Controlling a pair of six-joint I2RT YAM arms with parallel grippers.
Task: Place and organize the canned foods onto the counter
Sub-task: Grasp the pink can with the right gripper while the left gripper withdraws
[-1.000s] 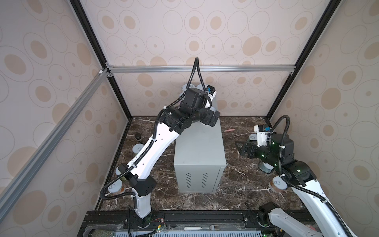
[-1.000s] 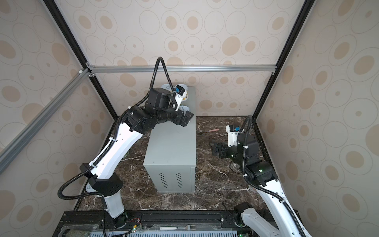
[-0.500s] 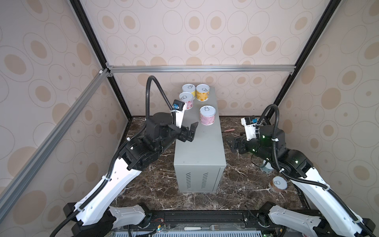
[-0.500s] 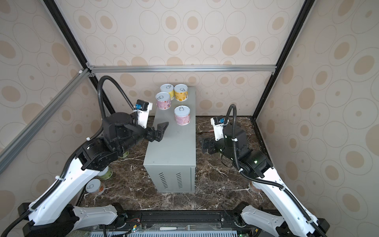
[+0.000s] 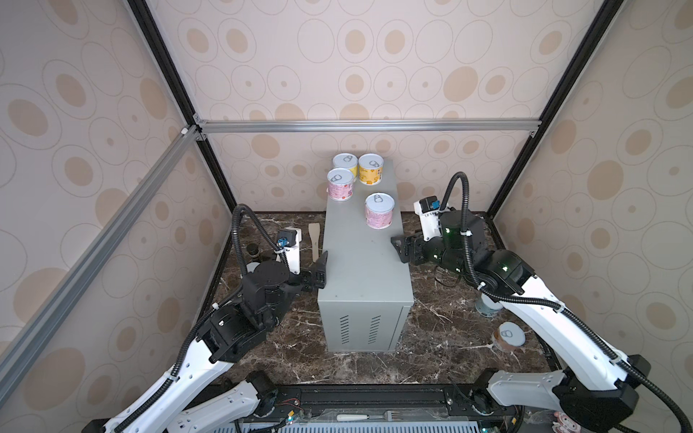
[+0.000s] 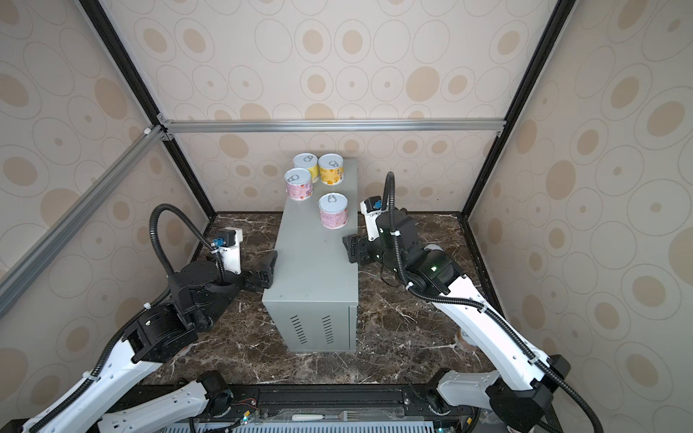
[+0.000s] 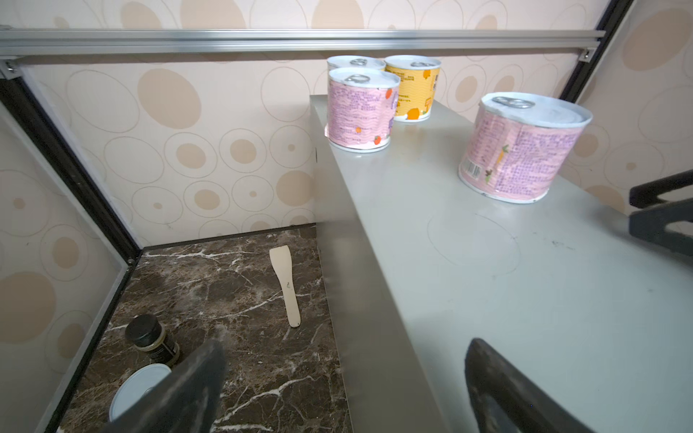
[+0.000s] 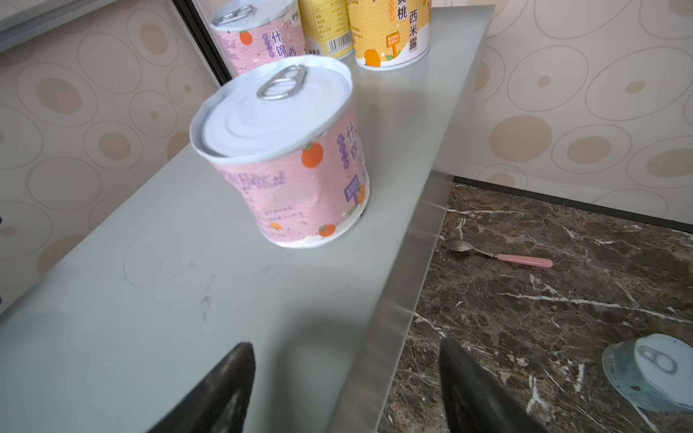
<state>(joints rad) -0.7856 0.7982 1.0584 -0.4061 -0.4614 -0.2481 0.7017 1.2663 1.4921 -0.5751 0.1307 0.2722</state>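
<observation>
Several cans stand upright on the grey counter point(image 5: 365, 270): a pink one point(image 5: 379, 215) alone toward its right side, and a pink point(image 5: 340, 185), a yellow point(image 5: 370, 170) and a third can point(image 5: 345, 162) clustered at the far end. On the marble floor at right sit a light blue can point(image 5: 487, 305) and an orange-brown can point(image 5: 509, 335). My left gripper point(image 5: 320, 271) hangs open and empty at the counter's left edge. My right gripper point(image 5: 399, 249) is open and empty at the right edge, short of the lone pink can point(image 8: 285, 157). Another can's lid point(image 7: 138, 390) shows on the left floor.
A wooden spatula point(image 5: 314, 241) and a small dark-capped bottle point(image 7: 150, 337) lie on the floor left of the counter. A pink-handled spoon point(image 8: 498, 256) lies on the floor to its right. A fork point(image 5: 367, 416) rests on the front rail. Walls enclose three sides.
My left arm has drawn back from the counter's far end to its left edge, uncovering the cans there. My right gripper has come in to the right edge, its jaws narrower.
</observation>
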